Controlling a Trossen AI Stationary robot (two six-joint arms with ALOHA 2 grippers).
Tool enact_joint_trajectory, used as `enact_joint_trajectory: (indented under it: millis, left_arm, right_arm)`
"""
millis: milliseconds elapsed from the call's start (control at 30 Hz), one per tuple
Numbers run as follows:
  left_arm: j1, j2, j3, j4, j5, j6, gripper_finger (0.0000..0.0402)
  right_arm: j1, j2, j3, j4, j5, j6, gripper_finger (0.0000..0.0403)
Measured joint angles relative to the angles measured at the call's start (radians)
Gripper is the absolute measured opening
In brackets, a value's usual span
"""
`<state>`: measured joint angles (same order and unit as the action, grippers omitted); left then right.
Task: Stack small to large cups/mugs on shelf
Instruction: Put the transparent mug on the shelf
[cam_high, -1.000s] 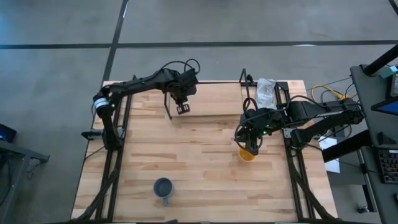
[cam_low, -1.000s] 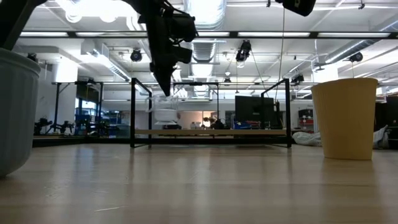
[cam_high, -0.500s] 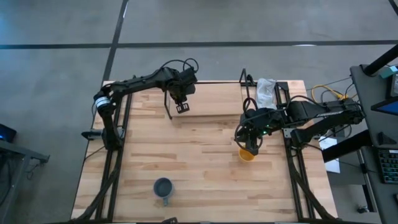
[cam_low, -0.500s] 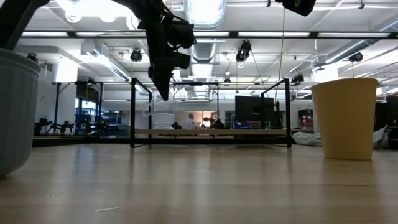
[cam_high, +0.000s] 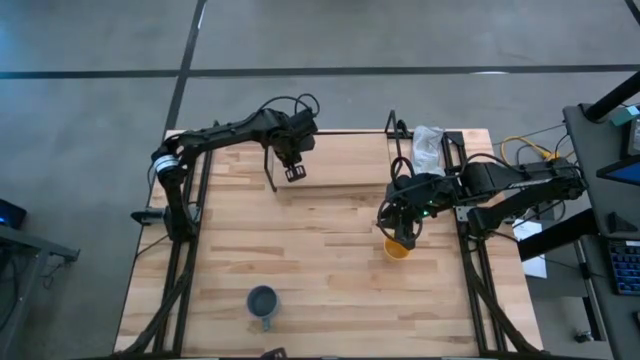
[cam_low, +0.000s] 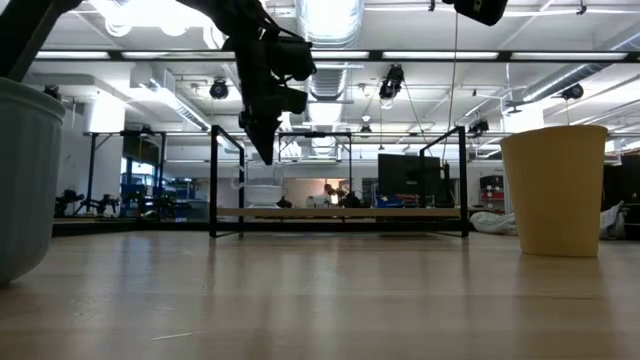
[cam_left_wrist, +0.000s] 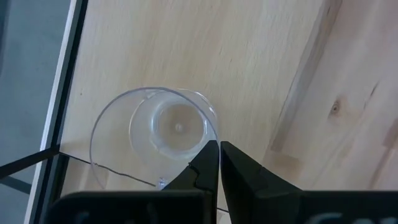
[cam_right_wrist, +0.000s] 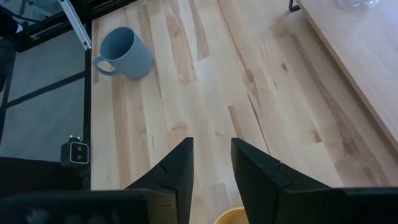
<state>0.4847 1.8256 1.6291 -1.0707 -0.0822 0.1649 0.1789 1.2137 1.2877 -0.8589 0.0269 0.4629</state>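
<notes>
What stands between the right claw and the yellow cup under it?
Nothing visible. The right claw hangs open directly above the yellow cup, and only bare tabletop shows around the cup's rim.

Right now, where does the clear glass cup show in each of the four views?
High view: glass cup not discernible; the left gripper hangs over the shelf's left end, where it should be.
Low view: glass cup on the shelf, left part, under the left gripper.
Left wrist view: glass cup seen from above, just beyond the shut jaws.
Right wrist view: only its base at the top edge.
Shared landmark: the shelf.
</notes>
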Motion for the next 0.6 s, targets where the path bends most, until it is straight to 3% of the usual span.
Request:
enact_joint_trajectory:
  millis: [333, 600]
  left_arm:
    - [0.0, 0.0, 0.0, 0.044, 0.0, 0.003, 0.0003]
    - [0.0, 0.0, 0.0, 0.047, 0.0, 0.005, 0.0063]
  right_arm:
    - [0.0, 0.0, -0.002, 0.001, 0.0, 0.0, 0.0102]
    - [0.0, 0.0, -0.002, 0.001, 0.0, 0.0, 0.0102]
